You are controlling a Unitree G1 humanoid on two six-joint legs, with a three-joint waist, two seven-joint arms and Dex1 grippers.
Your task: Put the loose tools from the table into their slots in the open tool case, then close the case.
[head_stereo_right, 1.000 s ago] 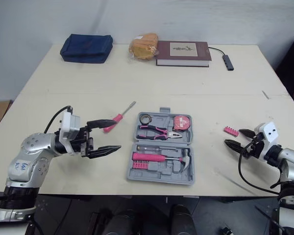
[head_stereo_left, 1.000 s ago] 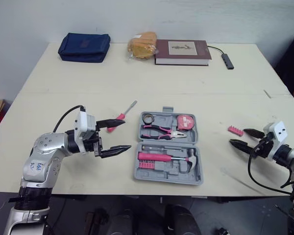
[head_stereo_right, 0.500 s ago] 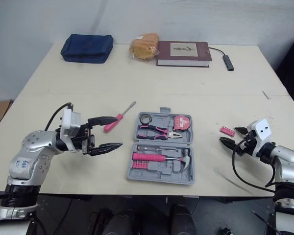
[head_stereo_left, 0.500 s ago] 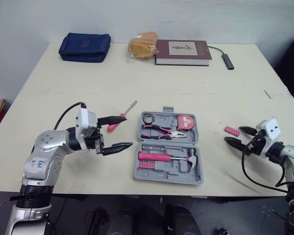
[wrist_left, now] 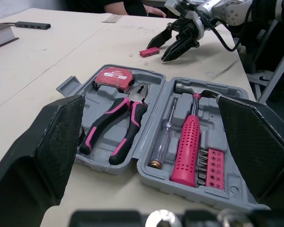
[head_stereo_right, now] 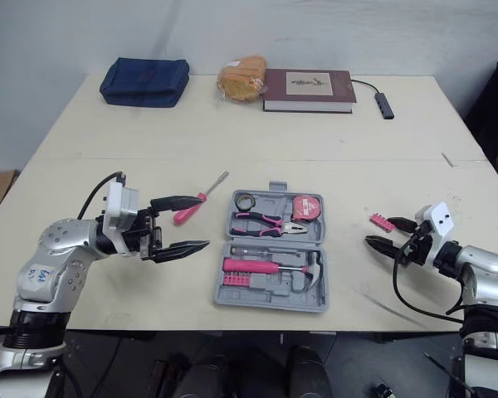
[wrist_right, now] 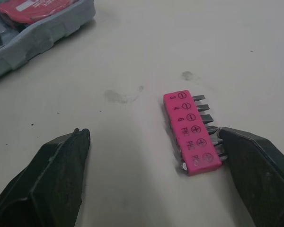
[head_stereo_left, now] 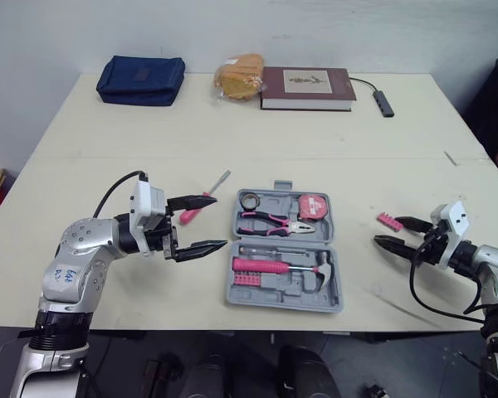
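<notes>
The grey tool case [head_stereo_left: 232,297] lies open at the table's front middle, holding pink pliers [wrist_left: 114,128], a red tape measure [wrist_left: 114,75], a pink-handled hammer [wrist_left: 188,142] and a bit strip. A pink-handled screwdriver [head_stereo_left: 220,182] lies loose just left of the case. My left gripper [head_stereo_left: 209,222] is open beside it, its upper finger over the handle. A pink bit holder [wrist_right: 189,130] lies right of the case. My right gripper [head_stereo_left: 388,230] is open around it, one fingertip [wrist_right: 232,137] close against its end.
Along the far edge sit a blue pouch [head_stereo_left: 141,80], a bagged bun [head_stereo_left: 241,76], a dark red book [head_stereo_left: 307,88] and a USB hub [head_stereo_left: 384,103] on its cable. Bare tabletop lies between those and the case.
My right gripper has slid left toward the case, closing in on the pink bit holder. My left gripper has edged slightly right toward the screwdriver.
</notes>
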